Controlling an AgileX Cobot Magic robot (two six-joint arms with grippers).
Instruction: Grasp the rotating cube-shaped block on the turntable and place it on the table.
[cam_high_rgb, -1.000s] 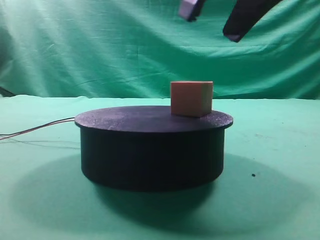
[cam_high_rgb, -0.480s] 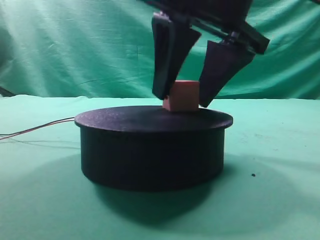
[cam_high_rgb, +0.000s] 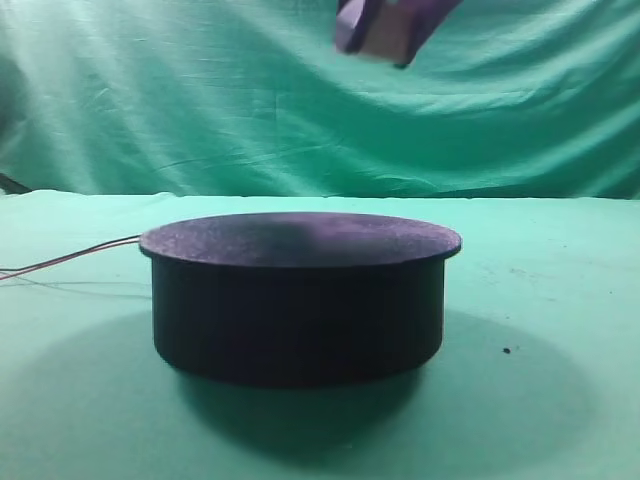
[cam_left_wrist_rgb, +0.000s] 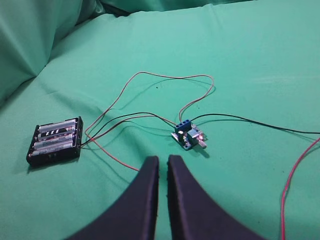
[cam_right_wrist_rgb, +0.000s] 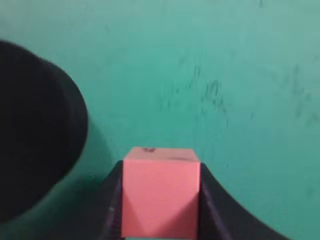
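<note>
My right gripper (cam_high_rgb: 380, 40) is shut on the salmon-pink cube-shaped block (cam_high_rgb: 383, 35) and holds it high above the right half of the black turntable (cam_high_rgb: 297, 295). In the right wrist view the block (cam_right_wrist_rgb: 161, 192) sits clamped between the two dark fingers (cam_right_wrist_rgb: 112, 200), over the green table (cam_right_wrist_rgb: 225, 75), with the turntable (cam_right_wrist_rgb: 35, 130) at the left. The turntable's top is bare. My left gripper (cam_left_wrist_rgb: 163, 162) is shut and empty, above the green table (cam_left_wrist_rgb: 250, 60); it does not show in the exterior view.
Thin wires (cam_high_rgb: 70, 258) run from the turntable to the left. In the left wrist view a black battery holder (cam_left_wrist_rgb: 55, 141), a small blue circuit board (cam_left_wrist_rgb: 187, 135) and red and black wires (cam_left_wrist_rgb: 150, 80) lie on the cloth. A wrinkled green backdrop (cam_high_rgb: 150, 90) stands behind.
My right gripper came down around the block on the turntable, closed on it, and has lifted it up off the platform. The turntable's top is now bare.
</note>
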